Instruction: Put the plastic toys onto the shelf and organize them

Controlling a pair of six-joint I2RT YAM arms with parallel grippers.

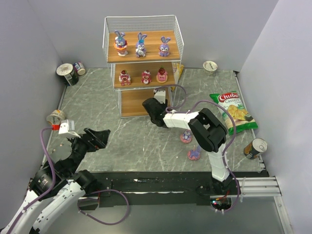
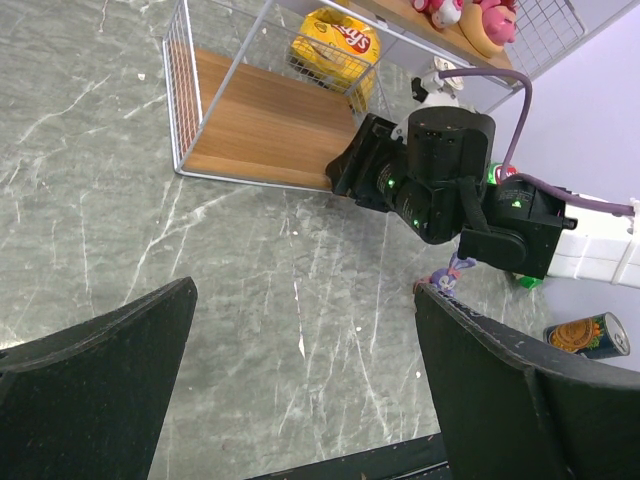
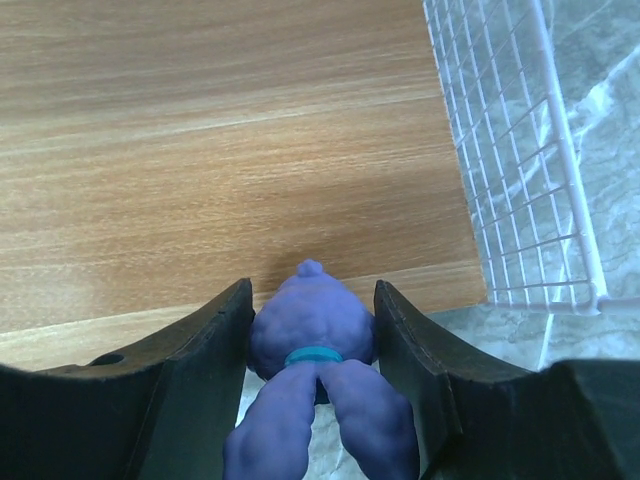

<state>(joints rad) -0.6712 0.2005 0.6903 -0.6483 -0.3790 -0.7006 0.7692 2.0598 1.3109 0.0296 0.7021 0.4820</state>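
The right gripper (image 3: 312, 292) is pinching a purple bunny figurine (image 3: 312, 335) at the front edge of the wire shelf's (image 1: 152, 52) bottom board (image 3: 220, 150). The left gripper (image 2: 305, 300), fingers spread wide, is hovering over the marble table (image 2: 100, 150). Three bunnies (image 1: 140, 45) are standing on the top tier, three pink-red figures (image 1: 146, 76) on the middle, and two toys (image 1: 186, 137) are sitting on the table.

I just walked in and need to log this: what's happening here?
The right gripper holds a purple bunny toy at the front edge of the bottom board of the shelf. The top board and middle board carry three toys each; two more toys wait on the table. The left gripper hangs open, holding nothing.
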